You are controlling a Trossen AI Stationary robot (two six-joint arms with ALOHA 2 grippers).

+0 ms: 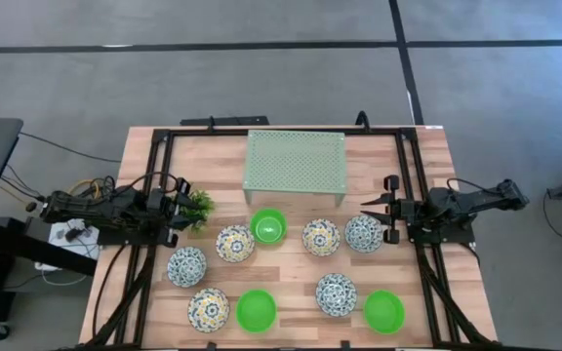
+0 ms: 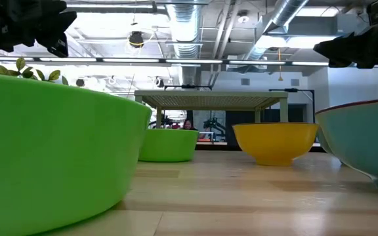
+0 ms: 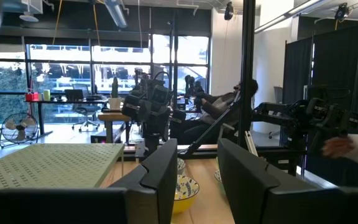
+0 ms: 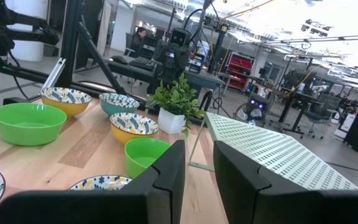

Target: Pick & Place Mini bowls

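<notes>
A: Bowl count? Rack status?

B: Nine bowls on the table, in front of the rack [image 1: 295, 166]. Three plain green ones [image 1: 268, 226], [image 1: 257, 310], [image 1: 383, 311]; six patterned, e.g. [image 1: 364, 233], [image 1: 186, 265]. Rack top bare. None carried.

A: Grippers?

B: Left gripper [image 1: 181, 210] at the left edge, beside the plant [image 1: 200, 207]; fingers [image 3: 160, 171] a narrow gap apart, holding nothing. Right gripper [image 1: 371, 213] at the right edge, just beside a patterned bowl, same narrow gap, holding nothing.

A: Progress?

B: Judged not begun; all nine left to move.
</notes>
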